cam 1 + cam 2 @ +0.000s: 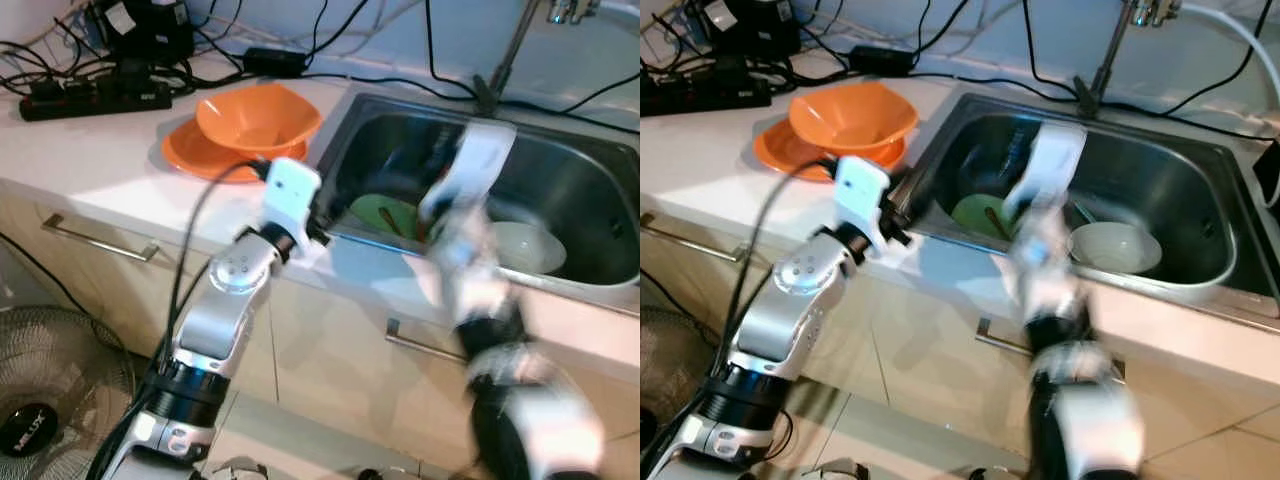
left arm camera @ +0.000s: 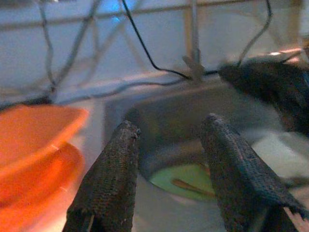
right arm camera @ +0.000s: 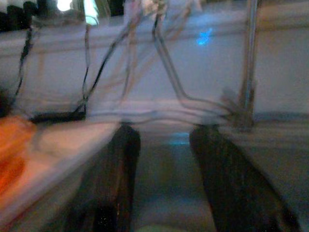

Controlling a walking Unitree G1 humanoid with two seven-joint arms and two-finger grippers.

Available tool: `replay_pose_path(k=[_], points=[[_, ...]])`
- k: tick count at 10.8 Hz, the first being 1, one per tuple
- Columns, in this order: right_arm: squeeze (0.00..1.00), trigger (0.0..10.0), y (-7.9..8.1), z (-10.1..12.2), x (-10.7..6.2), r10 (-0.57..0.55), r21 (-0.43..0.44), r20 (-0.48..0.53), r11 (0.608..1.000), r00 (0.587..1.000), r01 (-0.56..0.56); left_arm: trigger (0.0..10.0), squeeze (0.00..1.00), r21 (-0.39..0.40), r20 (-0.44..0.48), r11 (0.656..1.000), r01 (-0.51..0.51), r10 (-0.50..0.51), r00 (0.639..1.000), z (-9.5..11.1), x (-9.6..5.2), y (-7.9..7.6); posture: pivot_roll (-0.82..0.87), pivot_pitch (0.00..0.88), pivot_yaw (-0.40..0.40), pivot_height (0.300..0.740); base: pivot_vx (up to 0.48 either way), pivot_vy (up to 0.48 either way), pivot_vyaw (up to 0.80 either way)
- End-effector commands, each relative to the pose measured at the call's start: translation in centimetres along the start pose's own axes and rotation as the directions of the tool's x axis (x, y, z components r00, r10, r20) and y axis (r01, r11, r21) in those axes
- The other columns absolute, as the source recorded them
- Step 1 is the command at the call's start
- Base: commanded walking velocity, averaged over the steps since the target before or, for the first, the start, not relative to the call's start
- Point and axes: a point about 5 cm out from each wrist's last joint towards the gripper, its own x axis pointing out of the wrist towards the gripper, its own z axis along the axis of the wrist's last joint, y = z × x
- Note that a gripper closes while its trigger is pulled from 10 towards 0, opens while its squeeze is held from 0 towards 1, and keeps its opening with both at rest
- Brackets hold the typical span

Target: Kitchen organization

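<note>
Here our left gripper [image 2: 169,164] hovers open and empty at the sink's [image 1: 600,160] front edge; our blurred right gripper [image 3: 164,179] is open too, over the green plate [image 1: 385,212].

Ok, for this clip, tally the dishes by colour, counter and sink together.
Orange: 2, a bowl sitting on a plate, on the counter left of the sink.
Green: 1, a plate in the sink with a utensil lying on it.
White: 1, a white bowl in the sink.
Total: 4 dishes.
</note>
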Motion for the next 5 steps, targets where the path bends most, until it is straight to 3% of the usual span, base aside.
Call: replay_pose_path(k=[1,2,3,4,5], points=[[0.0,10.0,0.5,0.5,-0.4,0.022,0.013,0.032,1.0,0.999,-0.022,10.0,0.0,0.052,0.079,0.998,-0.038,0.034,0.996,0.8,0.2,0.3,0.06,0.0,-0.046,0.74,0.0,0.0,0.0],[0.0,10.0,1.0,0.1,-1.0,0.031,0.019,0.015,0.999,0.999,-0.031,10.0,0.0,0.161,0.112,0.979,-0.124,0.107,0.988,1.0,0.2,1.7,0.05,0.0,-0.04,0.74,0.0,0.0,0.0],[0.0,10.0,1.3,0.2,-1.4,0.051,0.017,0.019,0.999,0.999,-0.051,10.0,0.0,0.305,0.079,0.937,-0.169,0.152,0.985,1.3,0.2,3.7,0.05,0.0,-0.035,0.74,0.0,0.0,0.0],[0.0,10.0,1.3,0.1,-1.7,0.039,0.019,0.006,0.999,0.999,-0.039,10.0,0.0,0.36,0.026,0.92,-0.157,0.158,0.987,1.1,0.3,4.6,0.03,0.0,-0.036,0.74,0.0,0.0,0.0],[0.0,10.0,1.4,0.3,-1.9,0.045,0.014,0.013,0.999,0.999,-0.045,10.0,0.82,0.43,-0.059,0.892,-0.141,0.183,0.981,0.7,0.8,6.4,0.03,0.0,-0.035,0.74,0.0,0.0,0.0]])
